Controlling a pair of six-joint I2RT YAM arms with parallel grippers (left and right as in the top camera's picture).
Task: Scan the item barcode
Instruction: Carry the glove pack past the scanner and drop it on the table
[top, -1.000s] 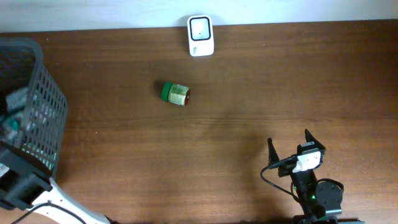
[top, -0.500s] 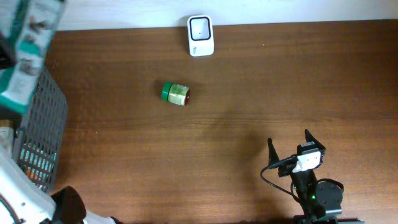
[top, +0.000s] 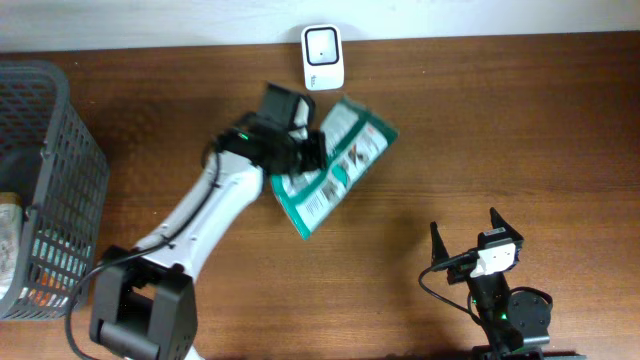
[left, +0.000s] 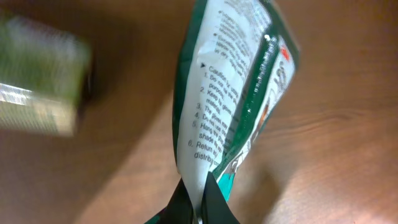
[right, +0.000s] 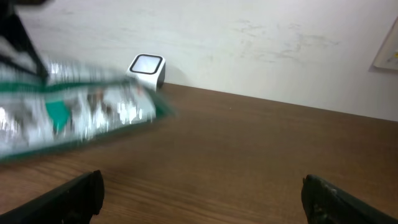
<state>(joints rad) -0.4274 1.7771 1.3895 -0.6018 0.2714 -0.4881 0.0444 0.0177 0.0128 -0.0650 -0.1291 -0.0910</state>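
Observation:
The item is a green and white pouch (top: 335, 165), held in the air above the table just below the white scanner (top: 322, 57). My left gripper (top: 300, 150) is shut on the pouch's edge. In the left wrist view the black jaws (left: 202, 202) pinch the white printed side of the pouch (left: 230, 87). I cannot make out a barcode in any view. My right gripper (top: 465, 235) rests open at the front right, far from the pouch. Its wrist view shows the blurred pouch (right: 74, 115) in front of the scanner (right: 147, 70), and nothing lies between its fingers (right: 202, 193).
A dark mesh basket (top: 70, 170) with several items stands at the left edge. A green-lidded jar (left: 40, 74) lies on the table beside the pouch, hidden under my left arm in the overhead view. A white wall runs along the table's far edge.
My left arm has swung from the basket at the left across the table, carrying the pouch to a spot below the scanner. The right arm has not moved.

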